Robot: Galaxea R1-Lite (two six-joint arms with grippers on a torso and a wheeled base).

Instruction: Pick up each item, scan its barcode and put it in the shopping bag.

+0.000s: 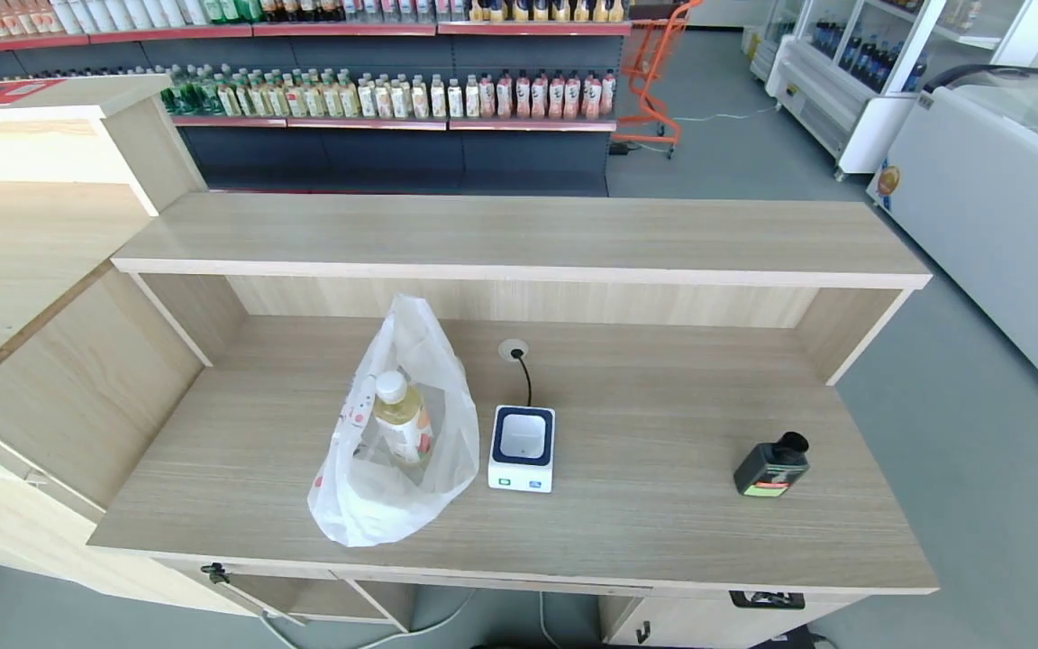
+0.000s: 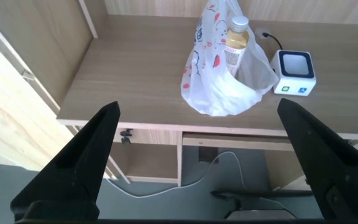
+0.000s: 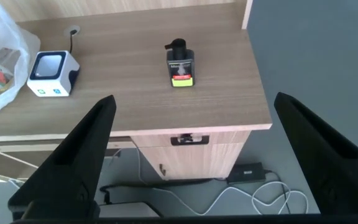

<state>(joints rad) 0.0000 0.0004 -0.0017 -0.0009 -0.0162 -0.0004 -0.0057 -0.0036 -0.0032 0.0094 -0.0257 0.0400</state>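
Two claws hang out past the front edge of the table point(image 1: 645, 532), the left claw point(image 2: 197, 168) and the right claw point(image 3: 194, 165). Both are wide open and hold nothing. The white shopping bag point(image 1: 375, 505) sits near the front edge with a tea bottle point(image 1: 402, 419) inside. A scanner point(image 1: 522, 448) sits just beside the bag. A black bottle point(image 1: 771, 464) sits near the right edge.

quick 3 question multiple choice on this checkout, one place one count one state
1. Bottles in the bag? A none B one C three
2. The dark bottle stands: A in the bag B on the counter, right of the scanner C under the counter
3. Left pincer: A open, empty B shut on a bottle C shut on the bag
Answers: B, one pale bottle shows through the plastic; B, it stands apart on the bare wood; A, its fingers are spread with nothing between.
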